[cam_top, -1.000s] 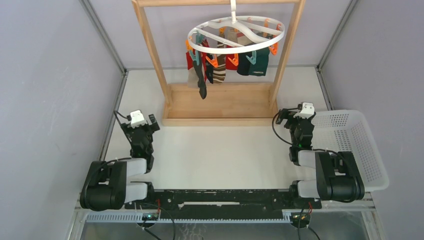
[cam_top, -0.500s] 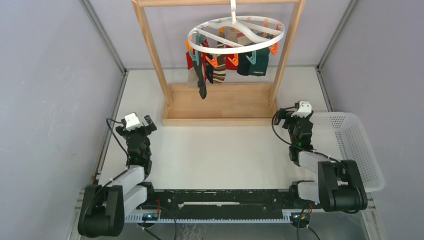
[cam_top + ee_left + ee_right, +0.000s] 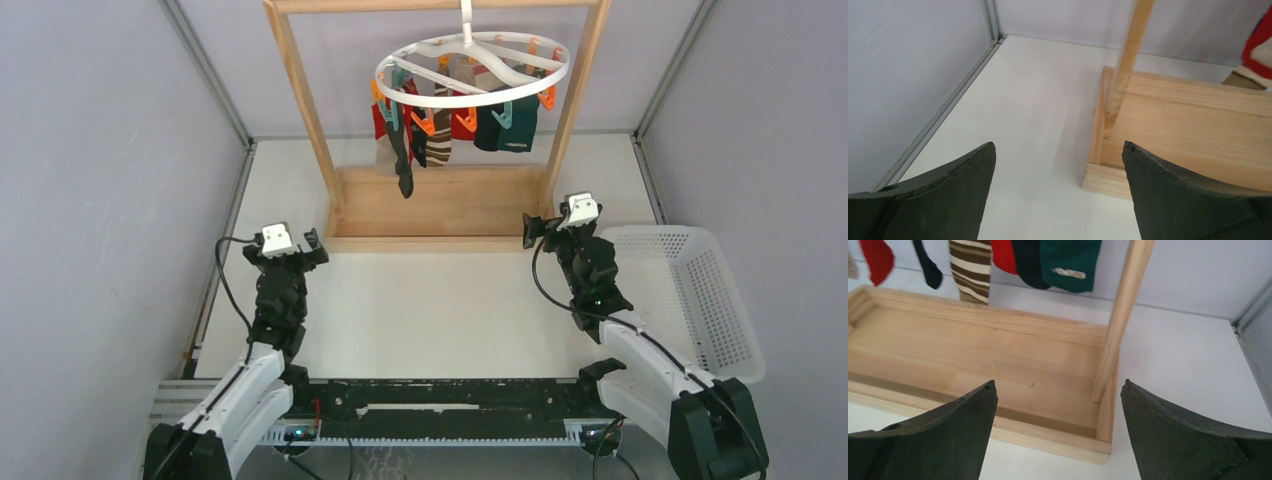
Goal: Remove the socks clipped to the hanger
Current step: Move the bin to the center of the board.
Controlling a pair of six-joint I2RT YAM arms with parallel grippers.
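While our left fingers (image 3: 943,200) and right fingers (image 3: 1188,435) stand spread and empty, we see the socks (image 3: 438,145), red, green and striped, dangling from the hanger (image 3: 470,100) well ahead and above.

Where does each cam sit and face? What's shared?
Top external: above and behind the robot, looking down at table, wooden rack, hanger, socks, basket; left arm, right arm, left gripper, right gripper show.
Left wrist: on left arm, facing forward at rack's left end; own open fingers show.
Right wrist: on right arm, facing rack's right end, sock tips; own open fingers show.
Shared: the rack, in all three.
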